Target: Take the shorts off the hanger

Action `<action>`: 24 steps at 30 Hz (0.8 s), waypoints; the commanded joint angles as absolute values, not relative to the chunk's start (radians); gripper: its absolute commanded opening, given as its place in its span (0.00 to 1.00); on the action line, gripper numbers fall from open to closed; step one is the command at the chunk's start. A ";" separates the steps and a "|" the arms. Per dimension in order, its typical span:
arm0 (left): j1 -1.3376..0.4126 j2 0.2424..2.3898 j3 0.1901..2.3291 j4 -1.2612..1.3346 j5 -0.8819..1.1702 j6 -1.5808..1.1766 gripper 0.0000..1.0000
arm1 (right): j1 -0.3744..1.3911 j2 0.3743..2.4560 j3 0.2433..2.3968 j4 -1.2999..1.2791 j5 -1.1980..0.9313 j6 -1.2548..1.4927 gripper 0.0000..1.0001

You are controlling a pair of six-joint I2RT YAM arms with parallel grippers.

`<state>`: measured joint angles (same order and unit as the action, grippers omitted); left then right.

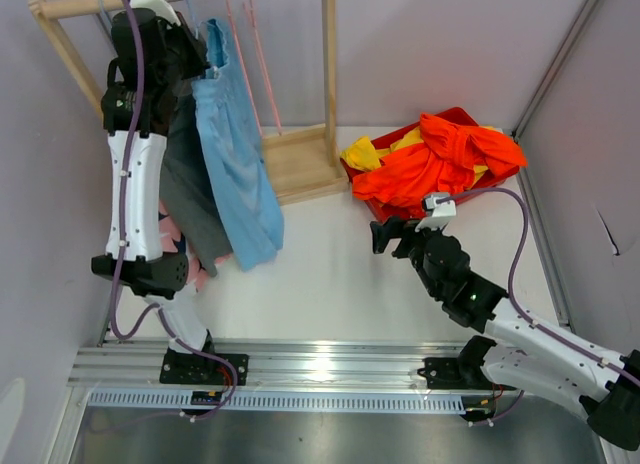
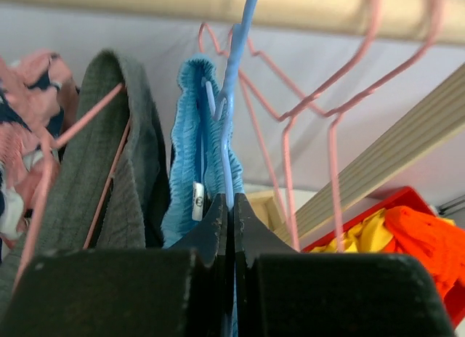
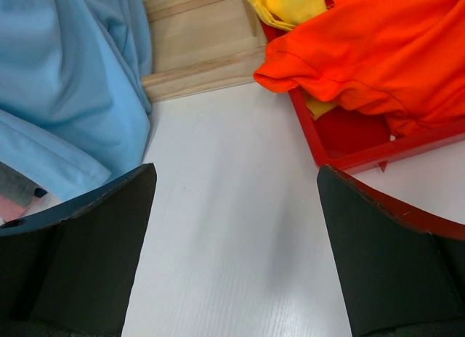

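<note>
At the rod of the wooden rack [image 1: 300,164], our left pincer [image 2: 231,206] is clamped on the blue hanger [image 2: 227,155] carrying the blue shorts [image 2: 190,155]. Right of the rack, over the table [image 1: 330,274], our right pincer [image 3: 236,173] stands wide apart, near the red bin [image 3: 341,130].

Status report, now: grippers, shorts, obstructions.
Left gripper shut on thin blue plastic hanger. Right gripper open over white table. Light blue shorts not yet off. Grey garment, pink wire hangers crowd both sides.

Pincer [image 3: 234,206] spread wide, blue shorts [image 3: 65,83], red tray [image 3: 349,161]
</note>
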<state>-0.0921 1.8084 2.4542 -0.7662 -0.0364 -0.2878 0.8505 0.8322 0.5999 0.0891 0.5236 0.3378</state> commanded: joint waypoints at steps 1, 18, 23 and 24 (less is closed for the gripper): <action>-0.087 1.741 2.568 -0.646 -0.008 -0.302 0.00 | 0.887 0.822 0.603 0.188 0.502 0.298 0.99; -0.224 1.356 1.993 -0.538 -0.054 -0.360 0.00 | 1.403 1.305 1.110 0.383 0.667 -0.066 0.99; -0.230 1.319 1.934 -0.541 -0.074 -0.370 0.00 | 1.434 1.539 1.377 0.440 0.676 -0.162 0.99; -0.230 1.310 1.930 -0.546 -0.081 -0.368 0.00 | 1.433 1.569 1.409 0.455 0.680 -0.184 0.99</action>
<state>-0.2264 1.3636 1.9316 -0.6525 -0.0402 -0.3435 1.4300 1.5055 1.2934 0.3542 0.6262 -0.0803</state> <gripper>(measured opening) 0.025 0.993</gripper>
